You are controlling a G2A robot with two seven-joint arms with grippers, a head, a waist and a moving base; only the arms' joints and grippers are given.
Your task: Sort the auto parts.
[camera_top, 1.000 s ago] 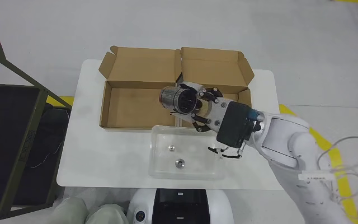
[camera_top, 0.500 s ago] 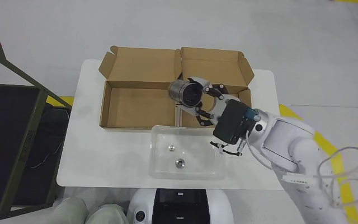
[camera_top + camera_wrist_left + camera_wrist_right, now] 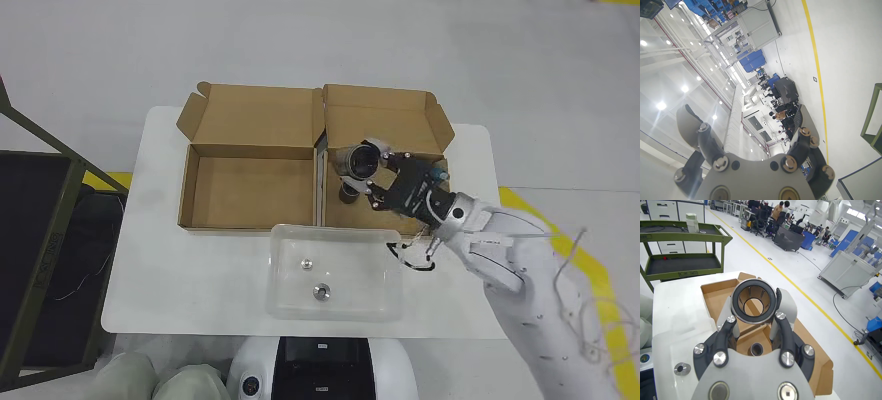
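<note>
Your right gripper (image 3: 362, 160) has carried the sleeve (image 3: 357, 158) away from the left box (image 3: 245, 190) and across the divide. It now hangs over the right box (image 3: 400, 125), clamped side-on between both fingers (image 3: 786, 303), its bore facing the wrist camera. A second sleeve (image 3: 757, 349) stands in that box just below, so you look to be at the drop-off; set this one beside it, not on top. Two small parts (image 3: 322, 292) lie in the tray (image 3: 350, 275). Your left gripper (image 3: 744, 117) is spread wide and holds nothing.
</note>
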